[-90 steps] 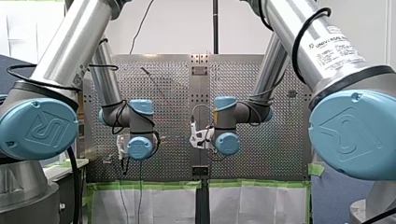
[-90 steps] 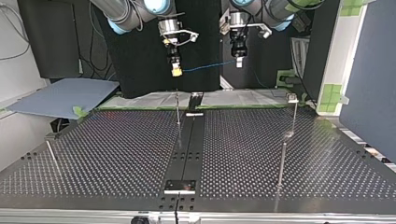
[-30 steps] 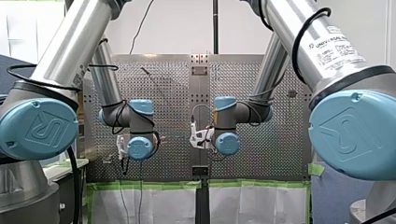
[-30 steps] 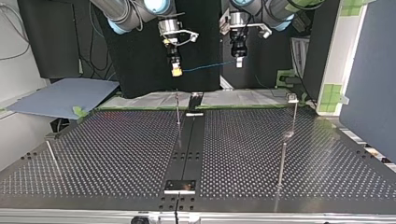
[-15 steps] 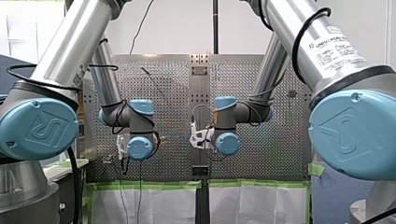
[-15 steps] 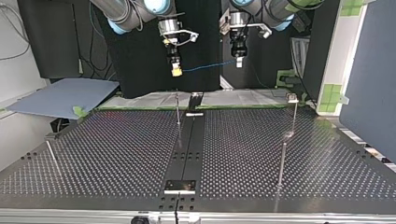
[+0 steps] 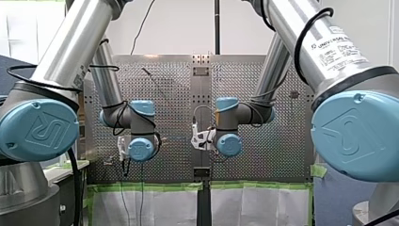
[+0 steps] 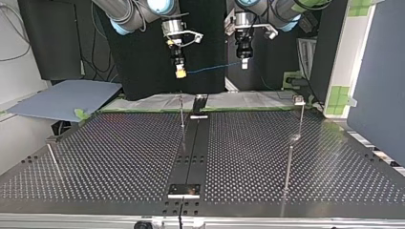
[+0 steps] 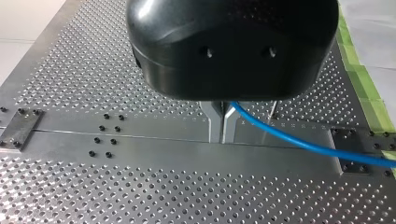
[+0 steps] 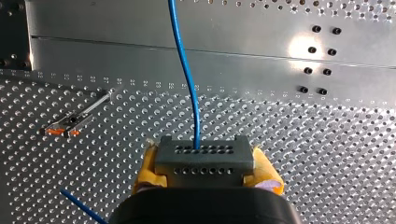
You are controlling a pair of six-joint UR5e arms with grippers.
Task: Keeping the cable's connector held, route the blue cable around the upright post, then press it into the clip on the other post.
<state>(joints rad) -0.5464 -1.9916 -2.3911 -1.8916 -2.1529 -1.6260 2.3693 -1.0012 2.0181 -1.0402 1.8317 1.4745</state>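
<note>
- Though half a second has gone by, nothing has shifted: both arms hang over the perforated table (image 8: 119, 152) exactly as before.
- My right gripper (image 10: 203, 150) is clamped on the grey connector (image 10: 204, 161), with yellow pads (image 10: 148, 164) on either side of it.
- From the connector, the blue cable (image 8: 215, 67) runs across to my left gripper (image 9: 222, 126), whose metal fingers (image 9: 214, 122) are closed on it.
- The cable stays in the air, higher than the upright post (image 8: 182, 114) and well apart from the clip (image 8: 299, 100).

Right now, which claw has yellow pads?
My right gripper: yellow pads clamp the grey connector. My left gripper has bare metal fingers on the blue cable.
</note>
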